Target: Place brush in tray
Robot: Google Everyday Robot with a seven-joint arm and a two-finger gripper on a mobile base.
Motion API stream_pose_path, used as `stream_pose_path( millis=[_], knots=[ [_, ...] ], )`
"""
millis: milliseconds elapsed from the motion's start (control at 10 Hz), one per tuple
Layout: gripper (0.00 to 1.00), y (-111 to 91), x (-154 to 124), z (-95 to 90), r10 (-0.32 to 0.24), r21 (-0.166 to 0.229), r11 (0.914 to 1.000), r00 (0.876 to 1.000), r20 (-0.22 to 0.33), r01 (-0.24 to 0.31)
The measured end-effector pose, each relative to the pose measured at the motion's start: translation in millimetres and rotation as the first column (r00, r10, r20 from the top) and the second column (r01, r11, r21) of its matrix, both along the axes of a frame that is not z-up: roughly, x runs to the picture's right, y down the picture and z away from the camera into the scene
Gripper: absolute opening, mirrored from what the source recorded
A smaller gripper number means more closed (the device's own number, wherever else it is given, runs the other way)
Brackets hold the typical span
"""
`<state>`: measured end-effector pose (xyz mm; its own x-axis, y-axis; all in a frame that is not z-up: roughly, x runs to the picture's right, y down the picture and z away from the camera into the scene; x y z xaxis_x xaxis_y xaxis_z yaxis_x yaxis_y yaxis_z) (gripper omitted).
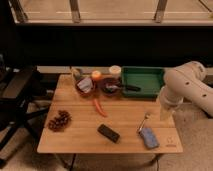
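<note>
The brush (123,87) has a slim black handle and a pale head. It lies across the maroon bowl (107,90), and its handle reaches over the left wall of the green tray (145,75) at the table's back right. My gripper (165,113) hangs at the end of the white arm over the table's right edge. It is in front of the tray, to the right of the brush and apart from it. It stands open and holds nothing.
A second bowl (84,86), an orange object (96,75) and a pale cup (115,70) stand left of the tray. On the wooden table lie a red chili (100,107), a dark cluster (59,120), a black block (108,133) and a blue pad (148,138). A dark chair (15,95) stands at the left.
</note>
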<state>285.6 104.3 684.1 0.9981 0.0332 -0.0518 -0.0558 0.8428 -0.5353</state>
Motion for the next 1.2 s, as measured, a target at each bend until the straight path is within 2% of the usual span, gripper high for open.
stream_pose_path(
  millis=[600,700,800,900,1000,1200],
  knots=[
    [0.65,-0.1,0.1,-0.1,-0.001,0.001,1.0,1.0,0.0,0.001],
    [0.65,-1.5,0.4,-0.4,0.0,0.009,1.0,1.0,0.0,0.0],
    [0.65,-7.2,1.7,-1.1,0.004,0.042,0.9991,1.0,0.005,-0.005],
    [0.65,-21.9,3.0,-0.6,0.028,0.102,0.9943,0.999,0.035,-0.031],
    [0.65,-33.6,2.8,4.5,0.049,0.12,0.9911,0.996,0.069,-0.057],
    [0.65,-70.5,-9.6,21.5,0.097,0.134,0.9841,0.985,0.142,-0.117]
  ],
)
